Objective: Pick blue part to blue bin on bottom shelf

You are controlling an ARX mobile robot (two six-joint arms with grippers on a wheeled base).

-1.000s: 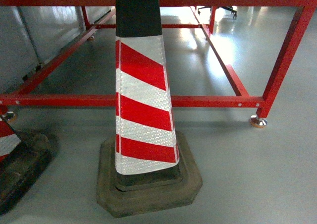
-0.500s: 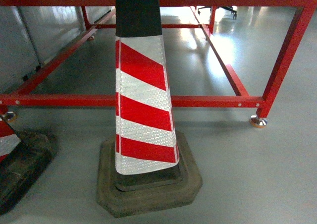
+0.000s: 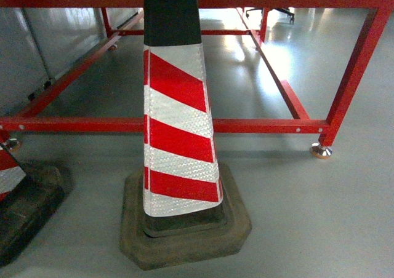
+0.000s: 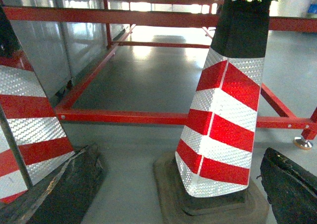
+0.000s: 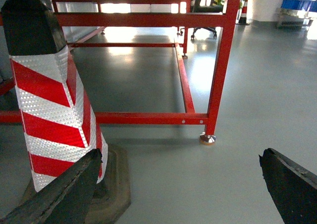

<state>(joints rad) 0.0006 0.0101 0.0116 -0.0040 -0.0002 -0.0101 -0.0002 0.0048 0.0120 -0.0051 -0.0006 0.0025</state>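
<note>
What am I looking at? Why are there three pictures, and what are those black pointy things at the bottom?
A robot on wheels with two arms took these. The camera on its head sees a striped traffic cone on the grey floor, in front of a red metal frame. The other two cameras ride on its wrists. The black pointy things are the fingers of its left gripper and right gripper. Both are open, holding nothing. Something blue shows far in the background of the right wrist view.

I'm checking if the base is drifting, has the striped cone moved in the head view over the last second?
No. The striped cone sits at the same spot against the red frame rail behind it; its base has not shifted.
</note>
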